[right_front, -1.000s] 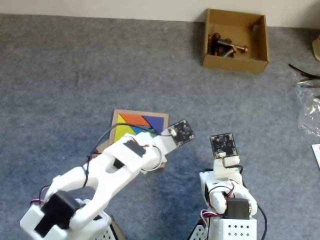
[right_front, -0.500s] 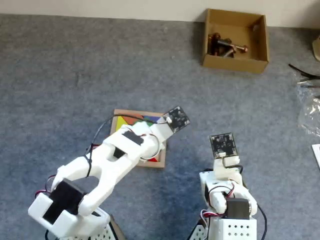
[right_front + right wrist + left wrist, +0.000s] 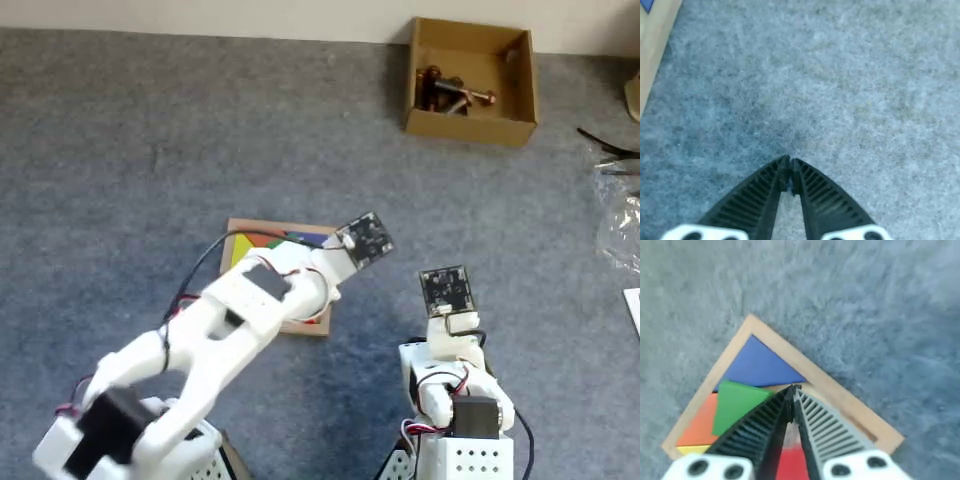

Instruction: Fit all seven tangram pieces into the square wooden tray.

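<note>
**Closed tips, made for nudging**

We find the wooden tray (image 3: 840, 399) on the grey carpet (image 3: 150, 150), holding the blue triangle (image 3: 760, 367), green piece (image 3: 737, 402) and red piece (image 3: 790, 465). The left gripper (image 3: 792, 388) hangs over them, jaws pressed together, likely to push rather than pinch. The right gripper (image 3: 789, 160), also closed and empty, sits aside.

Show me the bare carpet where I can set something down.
Widest: grey carpet left of and behind the square wooden tray. Also the stretch between tray and brown cardboard box, and right of the right arm before the clear plastic bag. Crowded: over the tray, where the left arm lies, and the gap between the arms.
</note>
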Controlling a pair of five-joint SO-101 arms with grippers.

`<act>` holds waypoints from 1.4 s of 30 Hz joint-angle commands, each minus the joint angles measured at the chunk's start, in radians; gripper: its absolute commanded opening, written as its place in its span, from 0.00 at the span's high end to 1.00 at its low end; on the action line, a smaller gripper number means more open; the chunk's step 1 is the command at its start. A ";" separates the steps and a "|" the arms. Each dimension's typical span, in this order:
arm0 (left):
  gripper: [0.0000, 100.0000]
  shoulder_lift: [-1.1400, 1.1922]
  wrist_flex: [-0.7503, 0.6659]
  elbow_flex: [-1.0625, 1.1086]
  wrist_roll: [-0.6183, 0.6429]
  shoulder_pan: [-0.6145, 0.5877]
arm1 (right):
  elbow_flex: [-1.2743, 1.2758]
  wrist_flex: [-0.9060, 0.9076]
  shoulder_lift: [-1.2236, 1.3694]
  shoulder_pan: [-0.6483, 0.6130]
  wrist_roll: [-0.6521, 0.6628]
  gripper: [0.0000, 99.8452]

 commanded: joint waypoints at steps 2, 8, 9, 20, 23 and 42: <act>0.98 -0.171 0.021 0.038 0.000 -0.005 | 0.099 -0.022 -0.005 -0.013 -0.008 0.99; 0.98 -0.171 -0.106 0.051 -0.002 -0.203 | 0.099 -0.022 -0.005 -0.013 -0.008 0.99; 0.98 -0.154 -0.140 0.051 -0.002 -0.229 | 0.099 -0.022 -0.005 -0.013 -0.008 0.99; 0.98 0.177 -0.459 0.044 -0.005 -0.278 | 0.099 -0.022 -0.005 -0.013 -0.008 0.99; 0.98 0.200 -0.457 0.021 -0.005 -0.274 | 0.099 -0.022 -0.005 -0.013 -0.008 0.99; 0.98 0.200 -0.381 0.019 -0.003 -0.216 | 0.099 -0.022 -0.005 -0.013 -0.008 0.99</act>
